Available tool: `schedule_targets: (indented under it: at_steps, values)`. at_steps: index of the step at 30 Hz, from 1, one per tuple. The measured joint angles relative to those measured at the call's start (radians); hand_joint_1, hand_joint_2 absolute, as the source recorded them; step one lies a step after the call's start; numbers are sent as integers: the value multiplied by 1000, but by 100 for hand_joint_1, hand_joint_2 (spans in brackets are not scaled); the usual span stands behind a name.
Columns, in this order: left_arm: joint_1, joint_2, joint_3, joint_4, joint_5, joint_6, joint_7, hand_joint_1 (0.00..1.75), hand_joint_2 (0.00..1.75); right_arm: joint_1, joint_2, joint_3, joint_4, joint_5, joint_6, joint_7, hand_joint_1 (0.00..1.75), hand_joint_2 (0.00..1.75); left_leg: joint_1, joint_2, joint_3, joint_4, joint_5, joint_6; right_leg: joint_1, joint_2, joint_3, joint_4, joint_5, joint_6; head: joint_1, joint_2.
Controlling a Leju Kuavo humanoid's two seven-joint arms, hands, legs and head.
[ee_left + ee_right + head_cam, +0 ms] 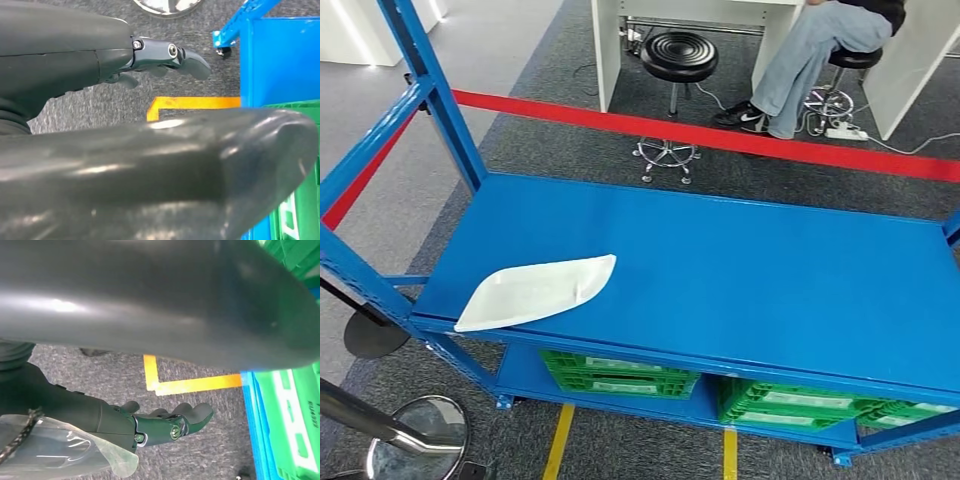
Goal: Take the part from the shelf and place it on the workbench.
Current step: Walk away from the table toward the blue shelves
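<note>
Part [539,291] on the shelf [743,270] looks thin, light, stiff plastic; I'd grip its long edge. Left hand [166,57] and right hand [166,425] hang released.

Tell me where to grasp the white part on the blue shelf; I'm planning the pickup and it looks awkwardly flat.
Take the white part at its blunt near end, which reaches the front edge of the blue shelf, coming from the front. It lies flat and shallow, tapering to a point at the far end, so fingers probably slide under that near rim most easily. The left hand likely suits, being on that side.
</note>
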Motion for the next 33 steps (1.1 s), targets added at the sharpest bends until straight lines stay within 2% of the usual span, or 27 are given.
schedule_targets:
  at_steps: [1,2,3,5,6,7,10,11,13,15,16,17,18,20,21,22,23,26,29,33]
  values:
    - [0,0,1,0,0,0,0,0,0,1,0,0,0,0,0,0,0,0,-3,9,0,0,-1,1,0,-5,-18,39,-10,0,0,0]
    - [-1,0,2,0,0,0,0,0,0,3,0,0,0,0,0,0,0,0,-6,14,1,0,-2,2,0,-7,-15,38,1,0,0,0]
    - [-2,0,2,1,0,0,0,0,0,5,0,0,0,0,0,0,0,0,-8,18,3,1,-2,1,0,-9,11,-4,29,-3,0,0]
    - [-3,0,3,1,0,-1,0,0,0,6,-1,0,-1,1,-2,-3,0,0,-12,21,7,2,-5,-2,3,-17,95,-149,87,-14,0,0]
    - [-4,0,4,1,0,-1,0,0,0,5,-2,0,-2,1,-4,-4,0,0,-14,22,8,4,-6,-5,5,-21,128,-205,102,-19,-1,0]
    - [-5,0,5,1,0,-1,0,0,0,3,-3,0,-2,1,-4,-6,0,0,-16,22,7,7,-7,-9,8,-24,147,-235,107,-24,-1,0]
    - [-7,0,8,3,-1,-1,0,0,0,4,-4,0,-2,1,-6,-7,0,0,-13,21,6,11,-8,-22,10,-22,153,-247,111,-34,-1,0]
    - [-7,1,8,3,-1,-1,0,0,0,4,-4,0,-3,1,-7,-8,0,0,-12,16,3,20,-18,-28,8,-21,153,-250,114,-39,-2,0]
    - [-8,2,9,4,-1,-1,0,0,0,2,-4,0,-3,1,-7,-8,0,0,-7,5,-26,91,-71,-41,4,-19,152,-256,120,-49,-6,0]
    - [-8,2,10,5,-2,-2,0,0,0,2,-4,0,-3,1,-7,-8,0,0,-1,-1,-83,227,-139,-51,4,-17,147,-256,122,-52,-8,0]
    - [-8,2,11,5,-3,-2,0,0,0,2,-4,0,-3,1,-7,-8,0,0,2,-1,-104,278,-154,-54,4,-16,146,-256,123,-52,-8,0]
    - [-9,2,11,6,-4,-3,0,0,0,3,-4,0,-3,1,-7,-8,0,0,4,-2,-109,294,-149,-56,4,-15,145,-256,123,-52,-8,0]
    - [-9,2,12,6,-6,-3,-1,0,0,3,-4,0,-3,1,-7,-8,0,0,7,-2,-94,268,-124,-57,3,-14,145,-255,124,-51,-8,0]
    - [-9,3,12,7,-10,-3,-2,0,0,3,-4,0,-3,1,-7,-8,0,0,10,-3,-24,131,-55,-57,2,-10,147,-255,126,-46,-8,0]
    - [-10,3,12,7,-11,-4,-3,0,0,2,-4,0,-3,1,-7,-8,0,0,10,-4,7,65,-34,-54,4,-8,146,-253,127,-41,-8,0]
    - [-10,3,12,7,-13,-4,-4,0,0,1,-4,0,-3,1,-7,-8,0,0,9,-6,26,20,-23,-51,5,-7,143,-251,127,-36,-7,0]
    - [-11,2,12,7,-14,-4,-4,0,0,1,-4,0,-3,1,-8,-8,0,0,8,-7,32,0,-24,-50,7,-6,140,-249,126,-38,-7,0]
    - [-12,1,14,8,-17,-5,-5,0,0,1,-5,0,-3,1,-8,-8,0,0,5,-7,30,-5,-22,-45,6,-6,131,-252,127,-47,-5,0]
    - [-12,1,16,8,-18,-7,-5,0,0,0,-5,0,-3,1,-9,-9,0,0,0,-7,29,-5,-20,-36,1,-5,137,-259,136,-28,-4,0]
    - [-12,1,19,8,-20,-8,-5,0,0,2,-5,0,-3,1,-11,-9,0,0,-3,-7,27,-4,-18,-31,-2,-4,141,-262,141,-20,-4,0]
